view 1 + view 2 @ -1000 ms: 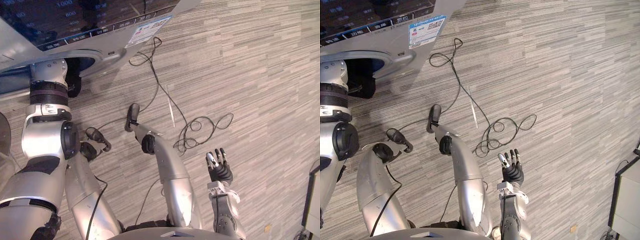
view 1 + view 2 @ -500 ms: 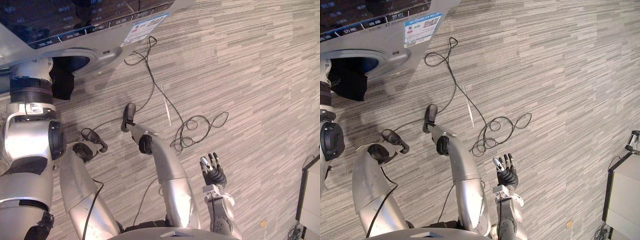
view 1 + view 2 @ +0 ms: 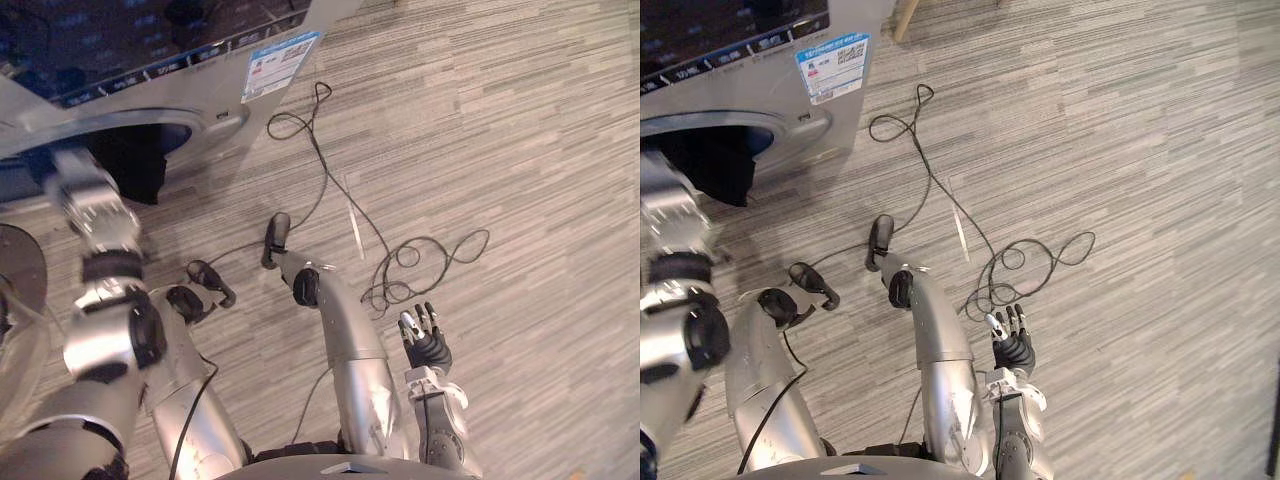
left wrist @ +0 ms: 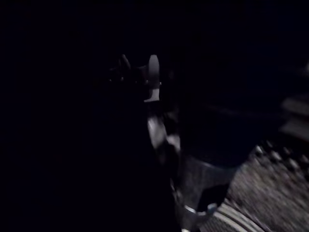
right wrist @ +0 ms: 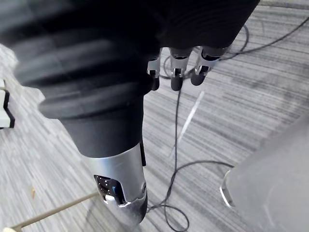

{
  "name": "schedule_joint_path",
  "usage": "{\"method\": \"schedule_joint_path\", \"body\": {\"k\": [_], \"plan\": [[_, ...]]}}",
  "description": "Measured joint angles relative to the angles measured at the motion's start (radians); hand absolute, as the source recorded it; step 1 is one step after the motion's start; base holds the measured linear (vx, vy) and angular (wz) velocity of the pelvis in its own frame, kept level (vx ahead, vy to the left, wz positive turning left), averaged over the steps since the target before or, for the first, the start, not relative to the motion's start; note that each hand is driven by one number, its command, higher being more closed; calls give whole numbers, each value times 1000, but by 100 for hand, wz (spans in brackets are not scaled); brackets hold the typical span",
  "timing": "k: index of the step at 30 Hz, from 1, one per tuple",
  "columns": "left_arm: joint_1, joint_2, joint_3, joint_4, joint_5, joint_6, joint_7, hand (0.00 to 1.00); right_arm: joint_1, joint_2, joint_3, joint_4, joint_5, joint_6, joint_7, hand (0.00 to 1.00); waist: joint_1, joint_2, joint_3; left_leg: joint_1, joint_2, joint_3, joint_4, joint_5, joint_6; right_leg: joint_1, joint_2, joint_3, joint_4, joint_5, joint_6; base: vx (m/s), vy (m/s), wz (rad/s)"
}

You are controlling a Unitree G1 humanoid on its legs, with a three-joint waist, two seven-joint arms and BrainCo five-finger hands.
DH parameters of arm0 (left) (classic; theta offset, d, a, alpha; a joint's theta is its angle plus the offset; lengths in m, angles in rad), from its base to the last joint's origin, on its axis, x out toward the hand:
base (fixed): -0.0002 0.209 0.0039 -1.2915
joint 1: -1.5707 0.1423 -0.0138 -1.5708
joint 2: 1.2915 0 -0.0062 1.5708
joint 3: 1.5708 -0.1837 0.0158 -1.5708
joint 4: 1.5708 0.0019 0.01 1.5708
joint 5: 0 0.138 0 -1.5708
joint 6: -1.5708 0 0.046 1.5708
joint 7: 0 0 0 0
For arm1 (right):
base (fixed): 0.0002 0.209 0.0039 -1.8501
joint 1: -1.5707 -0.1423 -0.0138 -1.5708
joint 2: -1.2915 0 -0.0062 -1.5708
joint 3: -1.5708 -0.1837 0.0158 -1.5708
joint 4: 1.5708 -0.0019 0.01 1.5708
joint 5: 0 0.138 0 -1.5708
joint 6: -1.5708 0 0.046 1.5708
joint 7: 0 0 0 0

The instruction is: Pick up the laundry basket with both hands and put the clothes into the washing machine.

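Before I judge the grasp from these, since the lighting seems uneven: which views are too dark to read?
Left wrist view: almost black, a few pale glints, unreadable. Right wrist view: evenly lit, the right robot hand and floor plain. Left eye view: bright floor, but the washing machine opening lies in deep shadow.

A silver front-loading washing machine [image 3: 730,95], with a dark control panel [image 3: 720,25] and a blue-and-white label sticker [image 3: 832,66], stands directly on grey striped carpet flooring [image 3: 1140,150], a setting more like an office or test lab than a home laundry room. A pale wooden furniture leg [image 3: 903,20] stands beyond it.
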Motion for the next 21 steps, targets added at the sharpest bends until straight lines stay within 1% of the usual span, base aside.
{"method": "schedule_joint_path", "body": {"k": [2, 3, 5, 6, 7, 8, 9, 10, 11, 13, 15, 17, 18, 20, 21], "plan": [[94, -115, 1, 20, -13, 30, -30, 0, -16, -6, 4, -30, -3, -1, -12, 0, -1, 17, 4, 49, -8, 47, -25, -2, -4, 7, 0, 31, -3, 1, 1, -32, -34, -22], [109, -139, 1, 29, -13, 39, -37, 0, -18, -6, 6, -41, -3, -2, -13, 0, -3, 21, 6, 60, -11, 57, -32, -1, -6, 9, 0, 40, -4, 1, 1, -36, -45, -15], [158, -216, -1, 46, -15, 62, -59, 0, -44, -7, 11, -61, -2, -7, -22, 0, -14, 37, 11, 99, -17, 93, -58, 2, -11, 21, 3, 60, -19, 4, 6, -44, -67, -21], [197, -254, -19, 47, -15, 71, -73, 0, -54, -11, 23, -79, -1, -11, -31, 0, -14, 46, 10, 120, -18, 114, -72, 2, -15, 25, 9, 75, -26, 6, 9, -35, -71, -25], [208, -271, -32, 49, -14, 75, -82, 0, -58, -14, 33, -86, 0, -18, -33, 0, -14, 52, 12, 131, -20, 123, -78, 2, -17, 28, 10, 80, -28, 6, 9, -28, -80, -21], [228, -301, -62, 55, -1, 93, -102, 0, -59, -14, 43, -106, 0, -22, -33, 0, -14, 64, 15, 147, -29, 136, -92, 3, -21, 30, 10, 95, -26, 5, 8, -21, -84, -11], [248, -333, -91, 56, 8, 104, -119, 0, -60, -14, 52, -119, 0, -27, -33, 0, -13, 81, 21, 161, -34, 146, -101, 4, -25, 32, 10, 102, -25, 2, 7, -14, -86, -9], [260, -347, -106, 56, 8, 107, -127, 0, -63, -14, 56, -119, 0, -29, -33, 0, -14, 86, 24, 169, -35, 153, -105, 4, -25, 32, 10, 108, -21, -1, 5, 2, -105, -7], [285, -371, -142, 65, 9, 115, -149, 0, -71, -14, 66, -116, 2, -29, -34, 0, -12, 99, 31, 186, -45, 162, -114, 4, -29, 34, 8, 121, -9, -11, 8, 12, -88, -5], [311, -391, -184, 75, 29, 121, -165, 0, -82, -14, 76, -113, 4, -29, -35, 0, -12, 112, 38, 204, -49, 167, -118, 2, -33, 39, 5, 127, 5, -22, 11, 15, -81, -2], [340, -403, -241, 75, 38, 125, -178, 0, -85, -13, 87, -114, 4, -29, -35, 0, -7, 116, 40, 219, -58, 179, -131, 5, -39, 40, 1, 135, 13, -31, 10, 11, -95, 3], [378, -405, -302, 76, 72, 136, -205, 0, -87, -13, 106, -112, 3, -30, -37, 0, -6, 120, 42, 228, -71, 179, -151, 15, -43, 45, -6, 135, 14, -40, 9, 10, -112, 12], [382, -406, -309, 76, 74, 136, -207, 0, -87, -13, 107, -112, 3, -30, -37, 0, -5, 121, 43, 230, -72, 179, -154, 17, -42, 46, -7, 135, 14, -41, 9, 13, -89, 17], [409, -413, -358, 74, 87, 137, -226, 0, -86, -13, 117, -109, 2, -30, -40, 0, 11, 133, 50, 252, -78, 164, -166, 20, -43, 77, -15, 119, 13, -49, 7, 15, -85, 16], [419, -414, -374, 73, 94, 139, -233, 0, -86, -13, 118, -106, 1, -30, -40, 0, 13, 138, 50, 257, -79, 154, -169, 20, -43, 89, -16, 113, 9, -51, 5, 14, -79, 24]]}}
